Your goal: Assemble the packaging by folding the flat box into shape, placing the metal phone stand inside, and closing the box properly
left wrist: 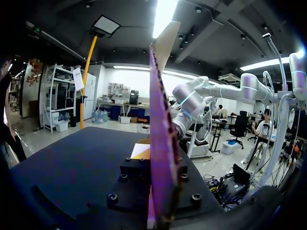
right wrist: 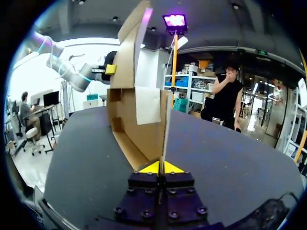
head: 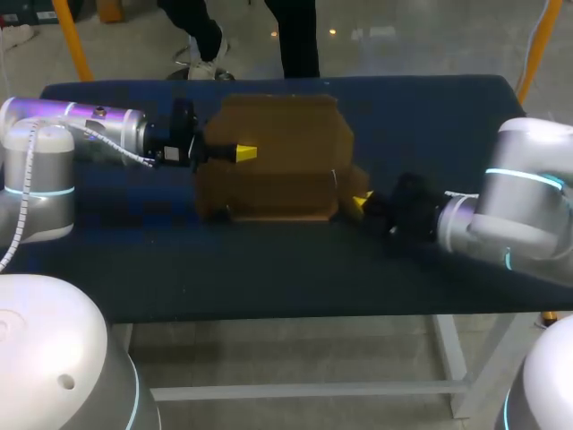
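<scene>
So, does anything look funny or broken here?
Nothing looks torn or spilled. The brown cardboard box is only half folded, flaps sticking out unevenly, pinched by the left gripper and right gripper. No metal phone stand shows on the dark blue table.

Matt brown cardboard box (head: 277, 161), dark matt table (head: 269, 269), glossy white arm casings (head: 528, 193)

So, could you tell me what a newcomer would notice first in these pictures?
The brown cardboard box, partly folded, sits in the middle of the dark table. The left pincer clamps a panel at its left edge and the right pincer grips a flap at its near right corner, their yellow tips bright against the cardboard.
</scene>
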Robot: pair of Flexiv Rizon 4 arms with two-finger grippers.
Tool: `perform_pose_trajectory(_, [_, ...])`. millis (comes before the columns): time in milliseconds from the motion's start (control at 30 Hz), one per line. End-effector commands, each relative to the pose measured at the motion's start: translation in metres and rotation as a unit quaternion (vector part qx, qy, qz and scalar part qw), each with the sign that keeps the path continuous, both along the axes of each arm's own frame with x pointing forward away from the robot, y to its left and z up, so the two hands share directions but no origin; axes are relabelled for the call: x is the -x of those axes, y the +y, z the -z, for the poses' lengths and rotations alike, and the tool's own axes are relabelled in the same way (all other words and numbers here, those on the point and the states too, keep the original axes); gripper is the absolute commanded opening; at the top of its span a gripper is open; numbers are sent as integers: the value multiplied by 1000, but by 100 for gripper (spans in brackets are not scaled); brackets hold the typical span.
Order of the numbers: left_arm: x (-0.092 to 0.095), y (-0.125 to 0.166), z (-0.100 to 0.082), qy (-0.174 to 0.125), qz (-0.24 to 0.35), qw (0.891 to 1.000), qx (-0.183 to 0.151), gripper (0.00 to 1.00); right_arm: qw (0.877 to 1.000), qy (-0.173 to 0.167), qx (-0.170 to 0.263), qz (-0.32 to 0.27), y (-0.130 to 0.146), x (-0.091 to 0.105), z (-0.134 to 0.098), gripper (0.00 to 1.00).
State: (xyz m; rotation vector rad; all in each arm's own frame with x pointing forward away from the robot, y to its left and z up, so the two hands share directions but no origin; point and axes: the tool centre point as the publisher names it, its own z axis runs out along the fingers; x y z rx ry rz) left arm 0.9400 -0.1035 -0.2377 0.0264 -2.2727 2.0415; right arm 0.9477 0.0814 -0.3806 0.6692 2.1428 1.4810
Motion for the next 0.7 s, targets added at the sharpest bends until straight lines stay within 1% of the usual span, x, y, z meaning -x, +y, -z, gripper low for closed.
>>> perform_pose_trajectory(33, [-1,-1,3,1,3,1000,0,0,1000,-6,2,13,12,3,3,0])
perform_pose_trajectory(300, [-1,-1,3,1,3,1000,0,0,1000,-6,4,24,23,6,3,0])
perform_pose_trajectory(400, [-1,-1,3,1,3,1000,0,0,1000,-5,4,29,27,7,4,15])
perform_pose_trajectory(467, [-1,-1,3,1,3,1000,0,0,1000,-4,3,30,30,8,5,30])
perform_pose_trajectory(600, [-1,-1,3,1,3,1000,0,0,999,-3,3,33,38,11,5,40])
perform_pose_trajectory(700, [-1,-1,3,1,3,1000,0,0,999,-2,3,33,42,14,6,45])
